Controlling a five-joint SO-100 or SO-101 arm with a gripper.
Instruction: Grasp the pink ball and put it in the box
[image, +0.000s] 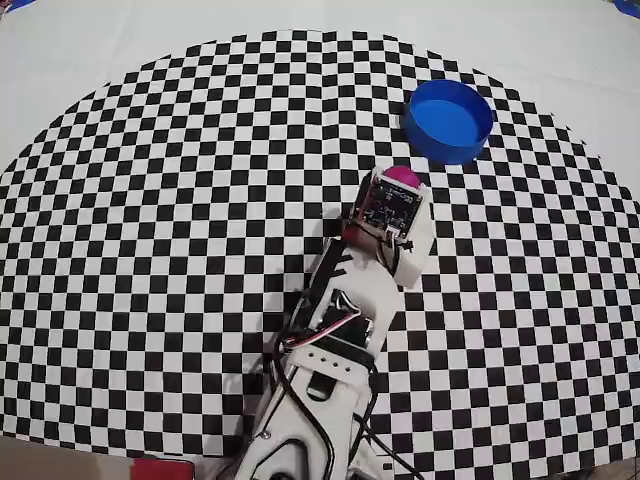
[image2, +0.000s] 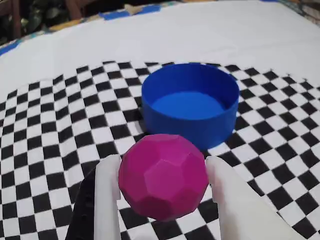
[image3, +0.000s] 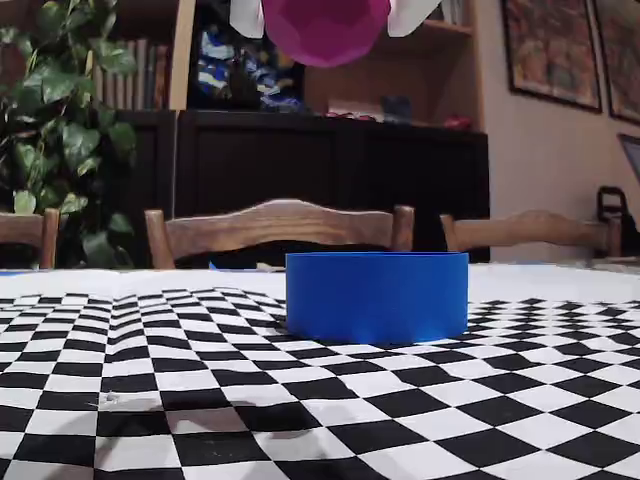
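Your white two-finger gripper (image2: 162, 172) is clamped on the small magenta-pink faceted ball (image2: 163, 176), one finger pressing each side. The ball's matte surface shows flat polygonal facets. It hangs in the air, well above the checkered black-and-white cloth (image3: 200, 400), short of the round, shallow, bright blue container (image2: 190, 105), whose flat bottom is bare.

Pink ball (image2: 162, 175) magenta, faceted; box (image2: 190, 105) bright blue; end effector (image2: 162, 187) fingers (image2: 107, 195) white; bench (image: 180, 200) cover black-white checkerboard with plain white border.
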